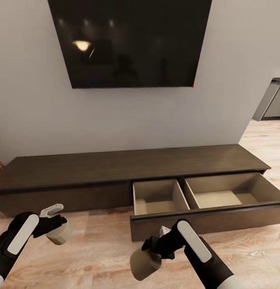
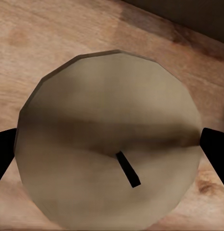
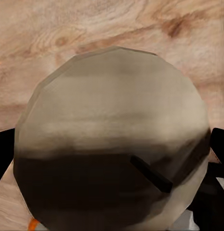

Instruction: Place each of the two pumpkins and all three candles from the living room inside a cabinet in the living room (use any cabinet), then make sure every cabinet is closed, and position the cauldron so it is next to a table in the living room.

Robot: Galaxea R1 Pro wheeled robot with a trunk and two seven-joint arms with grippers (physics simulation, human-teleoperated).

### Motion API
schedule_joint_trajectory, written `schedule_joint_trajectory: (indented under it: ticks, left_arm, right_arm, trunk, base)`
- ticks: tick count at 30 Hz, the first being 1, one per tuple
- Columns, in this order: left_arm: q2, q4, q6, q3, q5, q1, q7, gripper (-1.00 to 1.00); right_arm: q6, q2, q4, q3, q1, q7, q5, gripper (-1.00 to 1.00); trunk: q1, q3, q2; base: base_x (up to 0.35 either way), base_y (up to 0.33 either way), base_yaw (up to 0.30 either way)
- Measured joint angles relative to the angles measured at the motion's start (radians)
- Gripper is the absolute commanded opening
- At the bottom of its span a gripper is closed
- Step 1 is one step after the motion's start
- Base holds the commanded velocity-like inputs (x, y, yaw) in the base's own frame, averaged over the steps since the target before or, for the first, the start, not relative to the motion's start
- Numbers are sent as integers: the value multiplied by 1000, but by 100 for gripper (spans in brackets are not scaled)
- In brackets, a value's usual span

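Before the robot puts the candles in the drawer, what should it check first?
1. Left gripper holding a candle: ok, the dark jaws sit on either side of it in the left wrist view.
2. Right gripper holding a candle: ok, also seen clamped in the right wrist view.
3. Cabinet drawer open: ok, pulled out.
4. Room in the drawer: ok, both beige compartments look bare.
5. Candles already over the drawer: not ok, both are above the wood floor, in front of the cabinet.
6. Left cabinet front shut: ok.
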State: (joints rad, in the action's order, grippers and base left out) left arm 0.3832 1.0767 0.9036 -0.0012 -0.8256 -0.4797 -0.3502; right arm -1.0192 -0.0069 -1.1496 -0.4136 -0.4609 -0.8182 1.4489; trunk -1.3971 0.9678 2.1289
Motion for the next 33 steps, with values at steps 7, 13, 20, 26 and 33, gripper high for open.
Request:
schedule_joint_trajectory:
  ticks: [7, 13, 20, 26, 33]
  left_arm:
    - [-4, 8, 49, -28, -2, 0, -2, -100]
    - [-58, 37, 74, -110, 8, 0, -75, -100]
    - [-94, 60, 75, -124, 8, 0, -110, -100]
    - [-96, 71, 76, -127, 11, 0, -112, -100]
    - [-96, 75, 77, -127, 10, 0, -112, -100]
  right_arm:
    - [0, 1, 3, 1, 0, -4, -150, -100]
    - [1, 0, 3, 0, 0, -3, -221, -100]
    - [2, 0, 1, 0, 0, -1, -233, -100]
    - [2, 0, -1, 3, 0, 1, -233, -100]
    - [2, 0, -1, 8, 0, 11, -234, -100]
  trunk:
    - [27, -22, -49]
    - [50, -41, -91]
    - [61, -50, -112]
    - [61, -50, -112]
    - [61, -50, -112]
  base:
    - [0, 0, 0]
    - [0, 0, 0]
    - [0, 0, 0]
    - [-71, -83, 0]
    - [-180, -218, -6]
